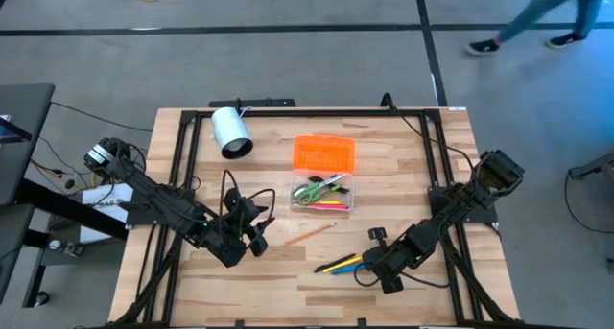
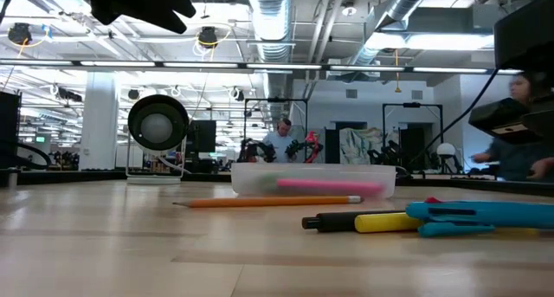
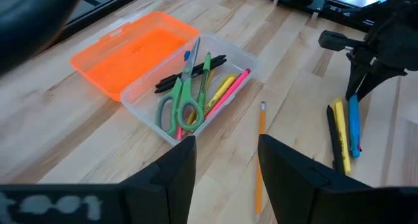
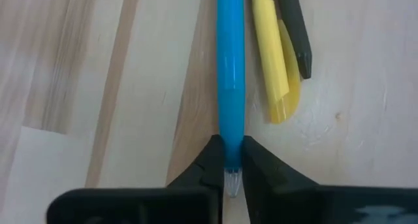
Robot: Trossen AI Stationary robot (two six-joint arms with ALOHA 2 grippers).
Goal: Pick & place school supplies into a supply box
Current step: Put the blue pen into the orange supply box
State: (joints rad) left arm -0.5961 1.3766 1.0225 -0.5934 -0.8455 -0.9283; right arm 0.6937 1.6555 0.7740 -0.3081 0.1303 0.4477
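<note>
- Near the supply box [image 1: 323,192], on the bare wood toward the right arm, the right gripper [image 4: 233,160] has its jaws pinching the blue pen [image 4: 230,67] at its clear tip end.
- Just beside the blue pen lie a yellow marker [image 4: 271,54] and a black pen [image 4: 292,28], touching or nearly so; 3 items sit in this cluster.
- An orange pencil [image 1: 309,232] lies alone between the supply box and the left gripper [image 3: 225,162], whose jaws are spread and hold nothing.
- The supply box is clear plastic with its orange ribbed lid [image 1: 323,153] folded open; inside lie green-handled scissors [image 3: 181,100], a pink pen [image 3: 228,92] and other pens.
- My read: the blue pen is light, stiff and smooth, so a grip this close to the tip may let it swing or slip; a hold nearer mid-barrel would carry it more level.
- The worktop [image 1: 422,156] is pale slatted wood, and a white cylinder [image 1: 230,132] lies on its side beyond the supply box.
</note>
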